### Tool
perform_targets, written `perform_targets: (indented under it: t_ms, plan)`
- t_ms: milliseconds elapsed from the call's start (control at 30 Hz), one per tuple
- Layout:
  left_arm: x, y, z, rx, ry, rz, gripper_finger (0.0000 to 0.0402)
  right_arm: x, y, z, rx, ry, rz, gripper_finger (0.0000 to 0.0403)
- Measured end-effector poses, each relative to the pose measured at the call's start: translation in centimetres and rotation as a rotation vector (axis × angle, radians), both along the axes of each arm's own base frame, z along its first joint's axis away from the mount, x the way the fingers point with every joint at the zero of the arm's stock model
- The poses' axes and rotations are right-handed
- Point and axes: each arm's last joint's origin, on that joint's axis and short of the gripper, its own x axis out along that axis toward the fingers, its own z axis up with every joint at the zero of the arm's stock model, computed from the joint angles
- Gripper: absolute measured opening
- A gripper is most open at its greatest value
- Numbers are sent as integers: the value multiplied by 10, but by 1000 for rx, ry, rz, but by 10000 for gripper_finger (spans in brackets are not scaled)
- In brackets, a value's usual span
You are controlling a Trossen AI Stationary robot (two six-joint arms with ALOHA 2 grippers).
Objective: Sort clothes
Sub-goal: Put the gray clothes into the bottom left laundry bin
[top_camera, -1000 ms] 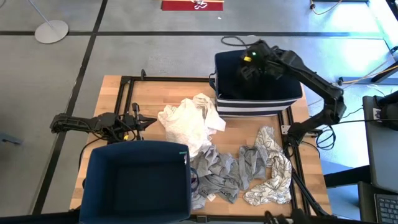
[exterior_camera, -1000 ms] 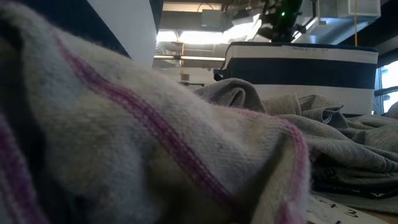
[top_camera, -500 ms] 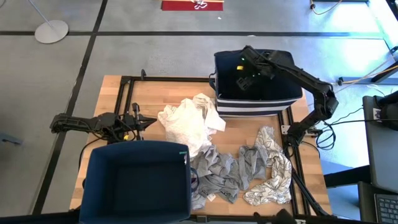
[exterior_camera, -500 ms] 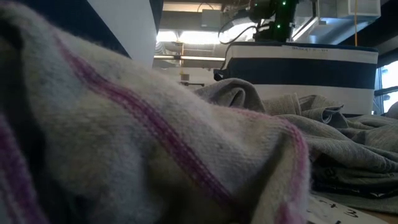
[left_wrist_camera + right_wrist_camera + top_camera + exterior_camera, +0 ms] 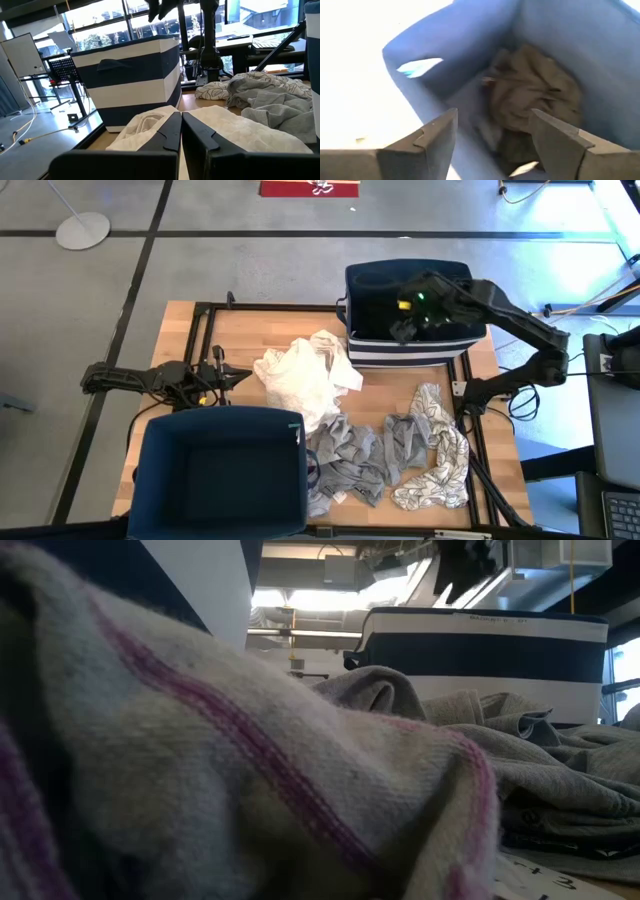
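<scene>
The right gripper [image 5: 405,320] hangs over the far bin [image 5: 372,284], jaws apart and empty, a garment [image 5: 532,95] lying inside. It should lift clear before reaching for the clothes [image 5: 385,450] heaped on the desk [image 5: 240,330] (grey ones nearest). The left gripper [image 5: 235,375] waits closed.

bench [image 5: 240,330]: wood top, black frame | white clothes [image 5: 300,375] in the middle | grey clothes [image 5: 355,455] and squiggly-print cloth [image 5: 440,450] beside them | two blue bins [image 5: 220,470] at opposite corners
</scene>
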Motion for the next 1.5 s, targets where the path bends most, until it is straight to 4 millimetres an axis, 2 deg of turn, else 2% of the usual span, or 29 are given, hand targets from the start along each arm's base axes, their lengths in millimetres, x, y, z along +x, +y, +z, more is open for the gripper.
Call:
perform_targets:
  t_ms: [167,433,567,700,833,1133,1500]
  plan:
    - [0,0,0,-15,-4,-1,3,-1,44,9,31,-73,130,248]
    - [0,0,0,-18,-4,-1,3,14,108,4,43,-92,328,248]
    - [0,0,0,-19,-3,-2,3,21,137,-7,13,-83,419,248]
    - [0,0,0,-28,-6,-2,3,30,158,-32,21,-66,480,248]
    - [0,0,0,-27,-5,-2,3,36,173,-64,46,-48,535,248]
    - [0,0,0,-29,-6,-2,3,49,182,-128,185,-102,630,248]
    - [0,0,0,-28,-4,-2,3,55,185,-173,192,-112,632,248]
